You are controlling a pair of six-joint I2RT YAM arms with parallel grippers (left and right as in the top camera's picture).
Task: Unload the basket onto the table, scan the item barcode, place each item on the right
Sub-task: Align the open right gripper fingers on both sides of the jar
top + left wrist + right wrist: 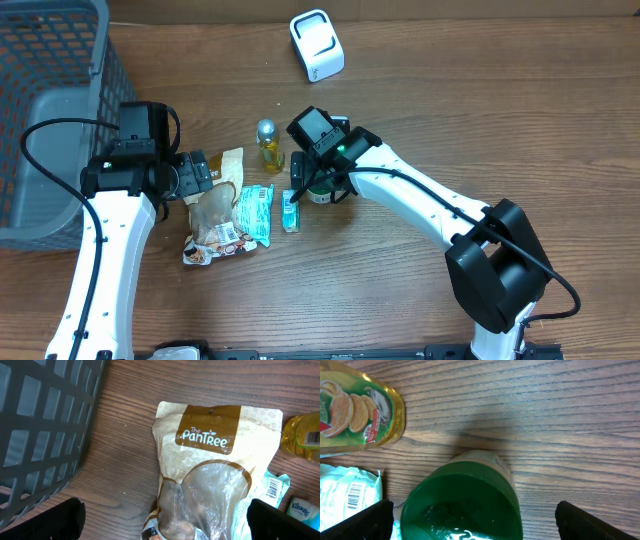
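A white scanner [317,44] stands at the far side of the table. Several items lie mid-table: a brown Pantree snack bag [213,218] [215,455], a teal tissue pack [254,212] with a barcode [273,488], a small oil bottle [268,146] [355,410], a Kleenex pack [291,210] and a green-lidded jar [462,505]. My left gripper [203,177] [167,525] is open, its fingers well above the table, beside the snack bag's upper left. My right gripper [320,188] [475,525] is open just above the green lid, which lies between its fingers.
A grey plastic basket [50,110] [40,425] fills the left side, close to my left arm. The oil bottle [302,435] and the tissue pack [347,492] lie close beside the snack bag and the jar. Bare wood stretches to the right of the jar.
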